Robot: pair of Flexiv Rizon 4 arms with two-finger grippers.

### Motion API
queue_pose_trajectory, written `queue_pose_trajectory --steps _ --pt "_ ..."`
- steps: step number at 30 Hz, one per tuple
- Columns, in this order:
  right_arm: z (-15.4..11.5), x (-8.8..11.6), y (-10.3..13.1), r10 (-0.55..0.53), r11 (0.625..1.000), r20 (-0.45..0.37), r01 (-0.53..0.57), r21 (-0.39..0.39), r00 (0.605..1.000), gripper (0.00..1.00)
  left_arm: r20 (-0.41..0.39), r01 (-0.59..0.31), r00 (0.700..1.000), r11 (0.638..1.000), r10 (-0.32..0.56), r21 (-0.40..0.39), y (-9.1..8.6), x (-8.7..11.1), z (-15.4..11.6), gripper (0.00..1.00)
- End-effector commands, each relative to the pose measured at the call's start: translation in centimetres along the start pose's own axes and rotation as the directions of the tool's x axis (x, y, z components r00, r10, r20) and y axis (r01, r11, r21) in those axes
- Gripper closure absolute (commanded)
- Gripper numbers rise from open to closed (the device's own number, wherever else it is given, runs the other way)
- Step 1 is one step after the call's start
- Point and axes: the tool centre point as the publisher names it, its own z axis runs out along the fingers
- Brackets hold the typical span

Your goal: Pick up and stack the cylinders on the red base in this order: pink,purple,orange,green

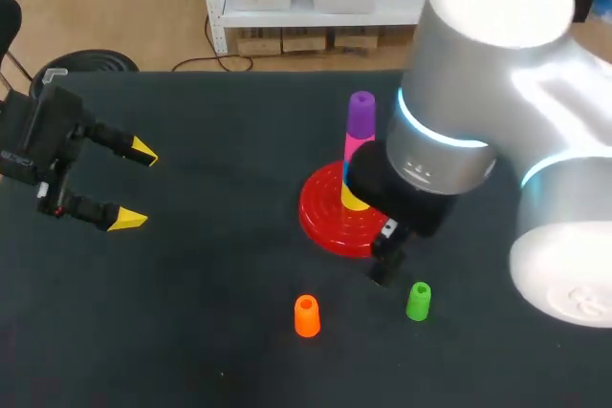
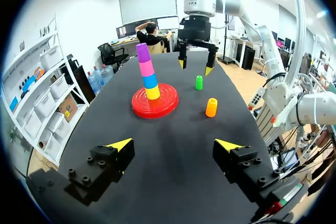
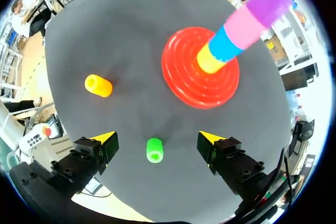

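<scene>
The red base (image 1: pixel 320 222) holds a stack of yellow, blue, pink and purple cylinders; the purple one (image 1: pixel 360 114) is on top. The orange cylinder (image 1: pixel 306 315) and the green cylinder (image 1: pixel 418 301) stand loose on the table in front of the base. My right gripper (image 3: pixel 157 139) is open above the table, with the green cylinder (image 3: pixel 154 150) clear of its spread fingers and untouched. The orange cylinder (image 3: pixel 98 85) lies off to one side of it and the base (image 3: pixel 181 80) lies ahead. My left gripper (image 2: pixel 175 145) is open and empty, far to the left (image 1: pixel 129 188).
My right arm's large silver body (image 1: pixel 478 93) hangs over the table's right side and hides part of the base and the blue cylinder in the head view. The dark table (image 1: pixel 191 312) is bare between my left gripper and the base.
</scene>
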Motion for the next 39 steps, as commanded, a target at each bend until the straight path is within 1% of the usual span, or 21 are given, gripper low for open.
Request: queue_pose_trajectory --steps 1,6,12,18,21,22,25,29,30,32,33,34,39 --pt "-0.2 -1.0 0.0 -0.004 1.000 -0.019 0.004 0.006 1.000 0.00 0.002 -0.002 1.000 1.000 0.002 -0.002 0.0 0.1 0.1 0.00" --pt "0.0 -0.5 -0.1 0.023 1.000 -0.022 -0.023 -0.011 0.999 0.00 0.002 -0.002 1.000 1.000 0.002 -0.002 0.0 0.1 0.1 0.00" --pt "-0.9 0.0 0.2 0.059 0.998 -0.028 -0.059 -0.019 0.998 0.00 0.002 -0.002 1.000 1.000 0.002 -0.002 0.0 0.1 0.1 0.00" --pt "-1.6 -0.2 0.4 0.072 0.997 -0.042 -0.073 -0.029 0.997 0.00 0.002 -0.002 1.000 1.000 0.002 -0.002 0.0 0.1 0.1 0.00" --pt "-1.8 -0.7 0.7 0.062 0.997 -0.042 -0.063 -0.035 0.997 0.00 0.002 -0.002 1.000 1.000 0.002 -0.002 0.0 0.1 0.1 0.00" --pt "-1.9 -0.9 0.9 0.056 0.998 -0.030 -0.057 -0.039 0.998 0.00 0.002 -0.002 1.000 1.000 0.002 -0.002 0.0 0.1 0.1 0.00" --pt "-1.9 -1.9 1.9 0.037 0.998 -0.018 -0.038 -0.048 0.999 0.00 0.002 -0.002 1.000 1.000 0.002 -0.002 0.0 0.1 0.1 0.00" --pt "-1.3 -2.9 3.7 -0.001 0.997 -0.022 0.000 -0.072 1.000 0.00 0.002 -0.002 1.000 1.000 0.002 -0.002 0.0 0.1 0.1 0.00" --pt "-1.1 -3.1 4.2 -0.015 0.997 -0.042 0.012 -0.071 0.999 0.00 0.002 -0.002 1.000 1.000 0.002 -0.002 0.0 0.1 0.1 0.00" --pt "-0.8 -3.6 5.1 -0.040 0.996 -0.038 0.037 -0.083 0.998 0.00 0.002 -0.002 1.000 1.000 0.002 -0.002 0.0 0.1 0.1 0.00" --pt "-0.7 -3.8 5.4 -0.049 0.996 -0.040 0.046 -0.079 0.998 0.00 0.002 -0.002 1.000 1.000 0.002 -0.002 0.0 0.1 0.1 0.00" --pt "-0.6 -3.9 5.7 -0.057 0.995 -0.028 0.055 -0.087 0.998 0.00 0.002 -0.002 1.000 1.000 0.002 -0.002 0.0 0.1 0.1 0.00" --pt "0.9 -4.4 7.0 -0.092 0.989 -0.018 0.089 -0.120 0.996 0.00 0.002 -0.002 1.000 1.000 0.002 -0.002 0.0 0.1 0.1 0.00"
